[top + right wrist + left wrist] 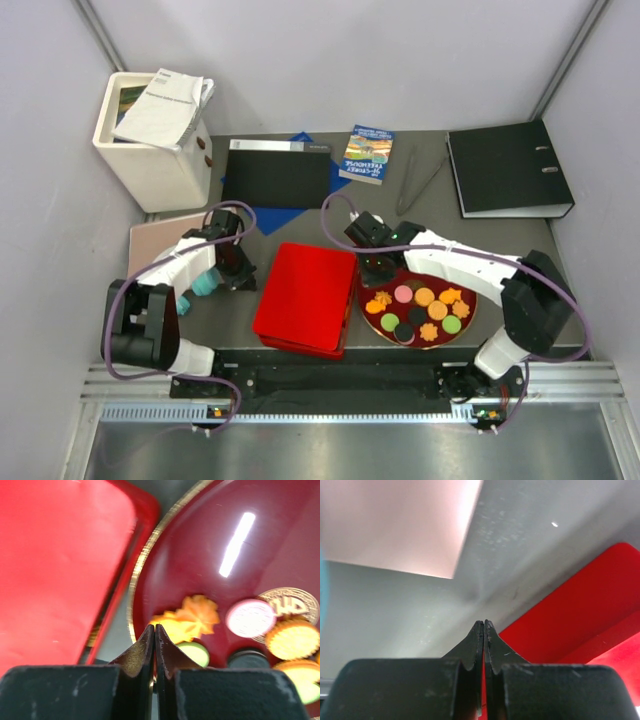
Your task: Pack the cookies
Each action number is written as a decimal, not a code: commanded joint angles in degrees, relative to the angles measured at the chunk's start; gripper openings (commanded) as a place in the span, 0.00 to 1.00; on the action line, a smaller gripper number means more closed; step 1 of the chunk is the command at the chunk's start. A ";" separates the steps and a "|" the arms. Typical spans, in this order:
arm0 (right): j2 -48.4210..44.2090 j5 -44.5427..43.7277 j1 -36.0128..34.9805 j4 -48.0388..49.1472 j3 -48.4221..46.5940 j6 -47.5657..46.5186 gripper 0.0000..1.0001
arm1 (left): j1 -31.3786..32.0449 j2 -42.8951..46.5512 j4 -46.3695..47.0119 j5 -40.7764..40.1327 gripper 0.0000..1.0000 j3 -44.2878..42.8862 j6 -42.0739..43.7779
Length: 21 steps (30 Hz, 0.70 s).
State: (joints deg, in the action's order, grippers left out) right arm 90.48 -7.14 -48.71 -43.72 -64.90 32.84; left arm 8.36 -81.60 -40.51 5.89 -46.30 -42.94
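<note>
While the cookies (420, 311) lie on the dark red plate (200, 545) beside the red box (305, 297), I read the right gripper (154, 628) clenched empty at the plate's rim, presumably to push the red box's lid into place, and the left gripper (484, 624) clenched empty, moving in towards the red box's left side.

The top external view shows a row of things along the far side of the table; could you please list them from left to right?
white bin → black folder → blue-covered book → grey tongs → black ring binder
</note>
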 commanded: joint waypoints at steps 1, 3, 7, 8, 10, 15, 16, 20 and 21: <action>0.93 3.00 -1.47 5.83 -0.31 1.61 0.00 | 1.48 -1.54 1.66 3.07 0.00 -2.30 1.89; 1.80 3.88 -1.65 6.63 -0.31 1.87 0.00 | 2.27 -2.24 1.67 3.69 0.00 -2.56 2.15; 5.05 6.34 -1.65 8.04 -0.57 2.14 0.00 | 4.64 -2.77 1.75 4.92 0.00 -2.91 2.16; 5.41 6.61 -1.74 8.39 -0.66 2.23 0.00 | 5.00 -2.69 1.67 5.09 0.00 -2.91 2.07; 6.11 6.96 -1.65 8.92 -0.75 2.49 0.00 | 5.79 -2.68 1.75 5.18 0.00 -2.74 1.98; 6.29 6.96 -1.65 9.53 -1.01 2.93 0.00 | 6.84 -2.33 1.67 6.33 0.00 -2.04 1.63; 6.12 6.87 -1.65 9.54 -1.01 2.93 0.00 | 7.28 -2.25 1.75 6.50 0.00 -2.04 1.63; 5.24 6.87 -1.74 9.80 -0.58 3.19 0.00 | 7.99 -1.98 1.75 6.68 0.00 -1.51 1.28; 4.54 6.87 -1.74 9.80 -0.40 3.28 0.00 | 8.16 -2.07 1.67 6.76 0.00 -1.42 1.28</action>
State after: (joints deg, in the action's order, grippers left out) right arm 97.06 -1.76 -49.69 -37.80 -64.88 34.85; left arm 14.85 -84.40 -40.05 9.58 -47.16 -41.43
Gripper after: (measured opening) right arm 0.003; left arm 0.010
